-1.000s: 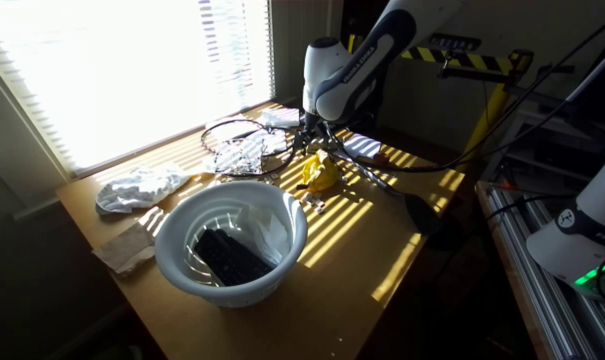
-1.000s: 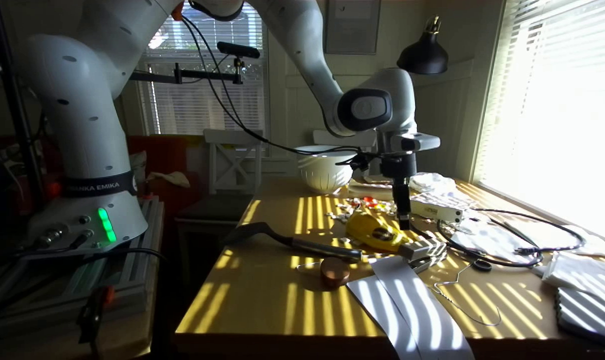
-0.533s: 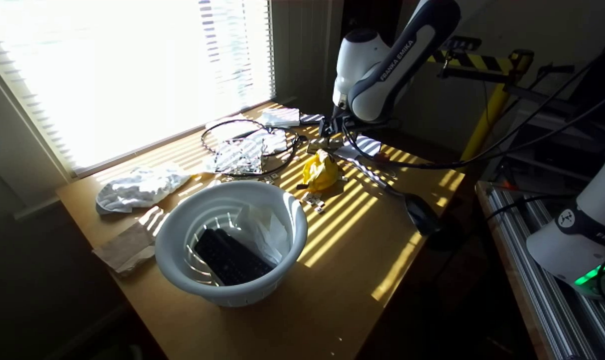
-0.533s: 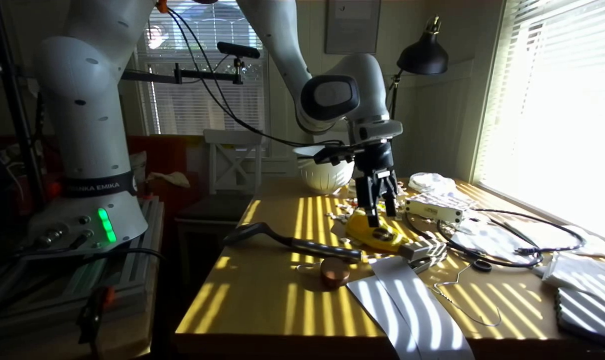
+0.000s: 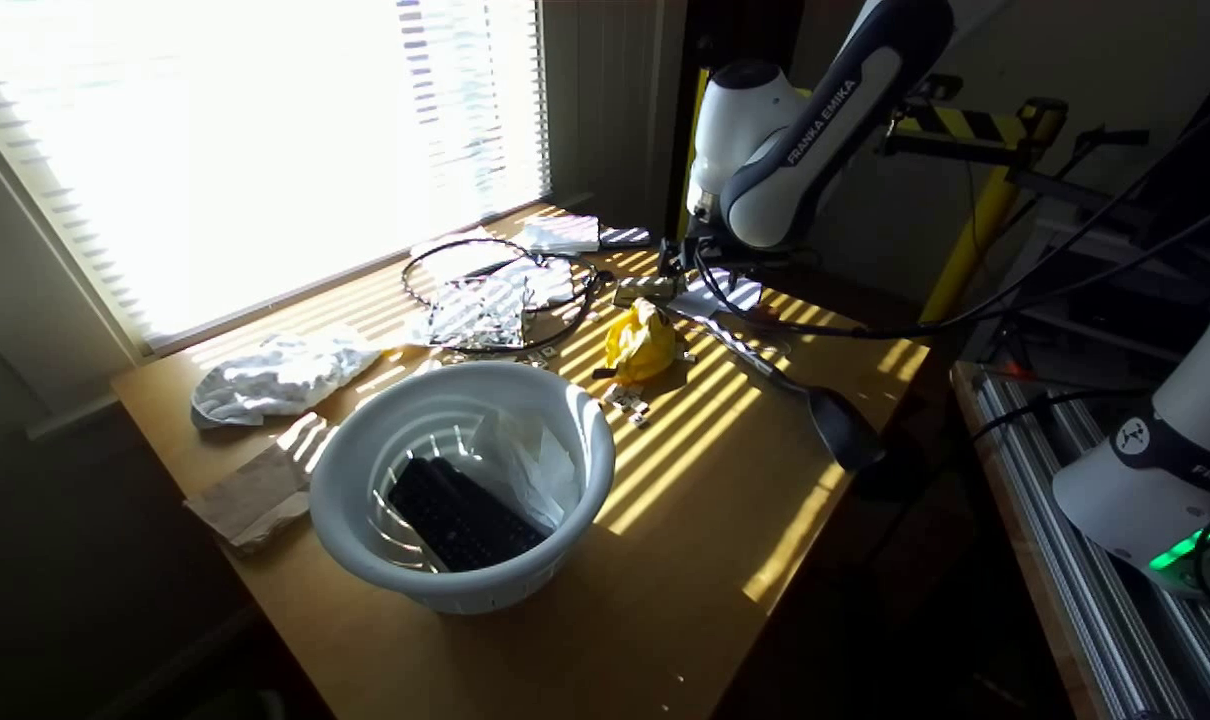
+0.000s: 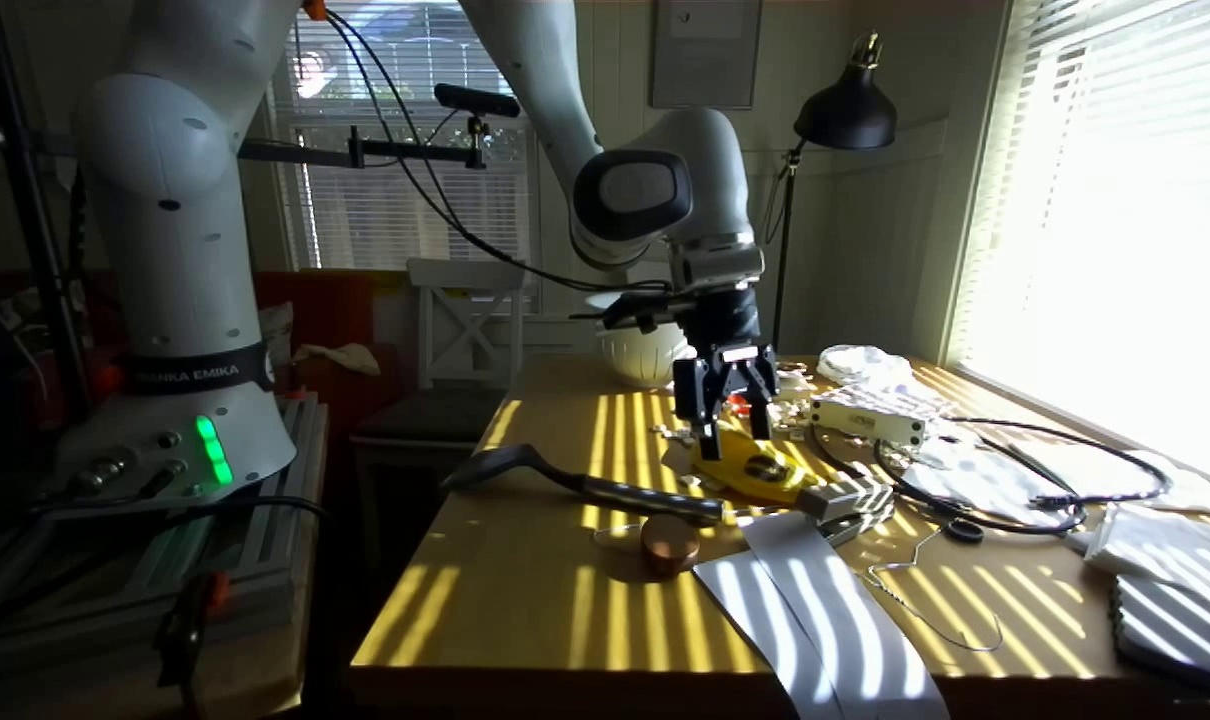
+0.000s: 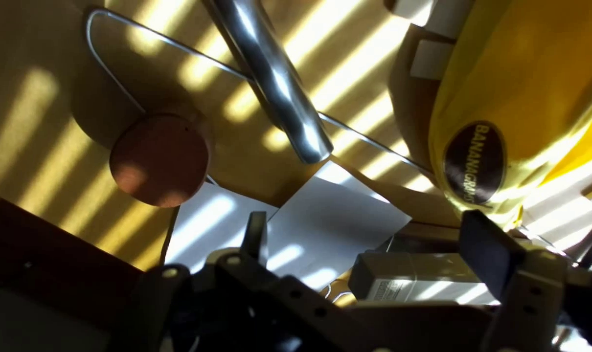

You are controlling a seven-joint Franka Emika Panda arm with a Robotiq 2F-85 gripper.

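Over the sunlit desk (image 6: 525, 610), the robot's two fingers (image 6: 710, 435) point downward, spread wide apart and gripping nothing. Nearest to them is a yellow pouch (image 6: 745, 474), lying on the desk among small pale tiles (image 7: 433, 58); in an exterior view the fingertips stand out against it, and whether they touch it I cannot tell. The wrist view shows the pouch's dark oval label (image 7: 475, 161), lettered BANANAGRAMS, at the end close to one fingertip. Below the gap between the fingers, that view shows overlapping white sheets (image 7: 320, 225) and, next to them, a pale box (image 7: 430, 269) with fine print on its side. A round reddish-brown disc (image 7: 159, 159) sits at the sheets' edge, and a spatula (image 7: 284, 88) points its shiny metal handle toward them, crossing a thin bent wire (image 7: 173, 44). In an exterior view a white basket (image 5: 595, 480) stands well apart from the fingers, with a dark oblong item (image 5: 465, 520) and crumpled white wrapping (image 5: 540, 470) inside; just beside it lies a folded tan paper (image 5: 250, 495), with a rumpled white cloth (image 5: 285, 375) near. A looped black cable (image 6: 1055, 501) lies toward the bright window (image 6: 1125, 230).
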